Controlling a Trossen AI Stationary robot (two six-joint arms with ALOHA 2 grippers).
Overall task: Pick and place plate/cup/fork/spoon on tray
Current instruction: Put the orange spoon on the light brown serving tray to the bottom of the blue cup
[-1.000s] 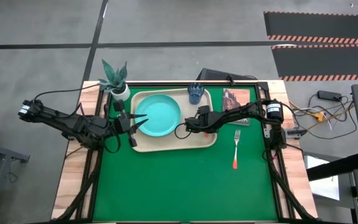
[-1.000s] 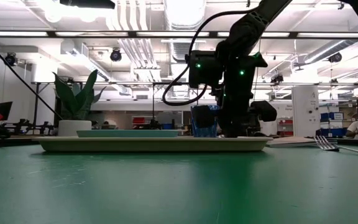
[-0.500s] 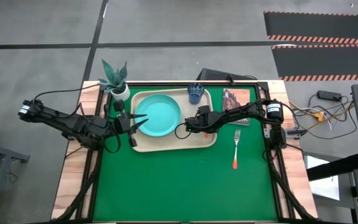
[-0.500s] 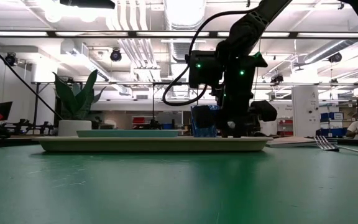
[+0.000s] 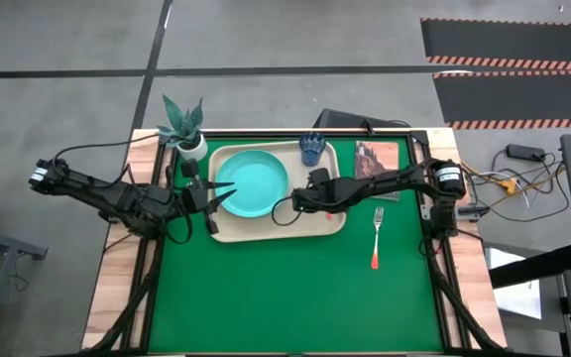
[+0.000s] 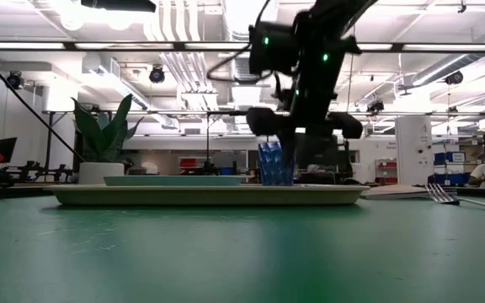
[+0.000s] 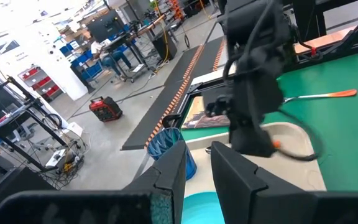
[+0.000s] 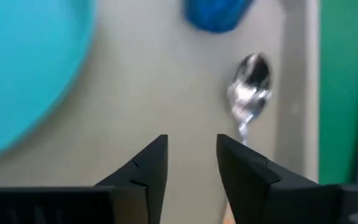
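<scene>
The turquoise plate (image 5: 254, 185) and the blue cup (image 5: 312, 149) stand on the beige tray (image 5: 330, 226). The spoon (image 8: 250, 81) lies flat on the tray floor between the plate (image 8: 23, 68) and the tray's right rim, with its bowl toward the cup (image 8: 216, 12). My right gripper (image 8: 191, 162) hangs open above the tray, a little beside the spoon's handle, touching nothing. The fork (image 5: 377, 238) lies on the green mat right of the tray. My left gripper (image 5: 221, 195) waits open at the plate's left edge.
A potted plant (image 5: 184, 124) stands at the tray's far left corner. A booklet (image 5: 377, 159) lies to the right of the tray. The near half of the green mat (image 5: 295, 297) is free room.
My right gripper has opened and let go of the spoon, then risen from the tray floor and shifted slightly toward the plate. The spoon stays on the tray.
</scene>
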